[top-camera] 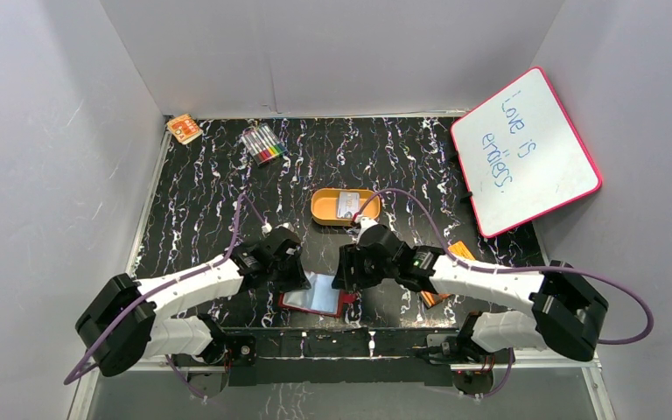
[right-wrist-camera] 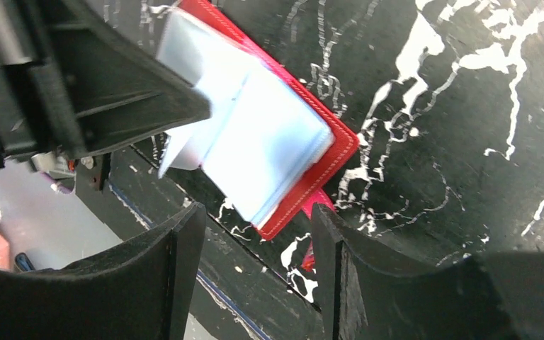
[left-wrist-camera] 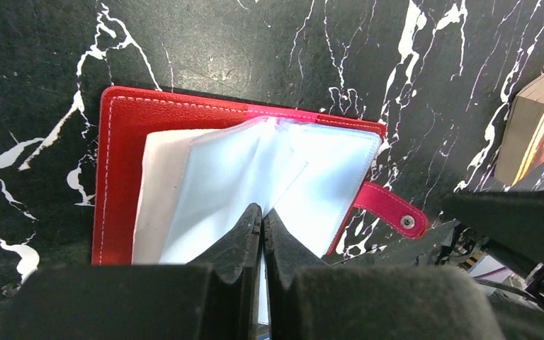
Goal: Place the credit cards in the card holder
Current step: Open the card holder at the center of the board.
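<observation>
The card holder (top-camera: 315, 299) lies open near the table's front edge, red cover down, pale pockets up. In the left wrist view its red cover (left-wrist-camera: 120, 163) and closing tab (left-wrist-camera: 391, 209) show. My left gripper (left-wrist-camera: 262, 212) is shut on one pale pocket leaf and holds it lifted off the rest. My right gripper (right-wrist-camera: 255, 212) stands open just off the holder's corner (right-wrist-camera: 326, 163), with nothing between its fingers. In the top view both grippers meet over the holder, left gripper (top-camera: 296, 278) and right gripper (top-camera: 347, 271). A pale credit card (top-camera: 347, 205) lies in the orange tin.
The orange oval tin (top-camera: 344, 206) sits mid-table behind the grippers. An orange booklet (top-camera: 437, 296) lies partly under the right arm. A pack of markers (top-camera: 263, 143) and a small orange box (top-camera: 184, 129) are at the back left, and a pink-framed whiteboard (top-camera: 525, 149) leans at the right.
</observation>
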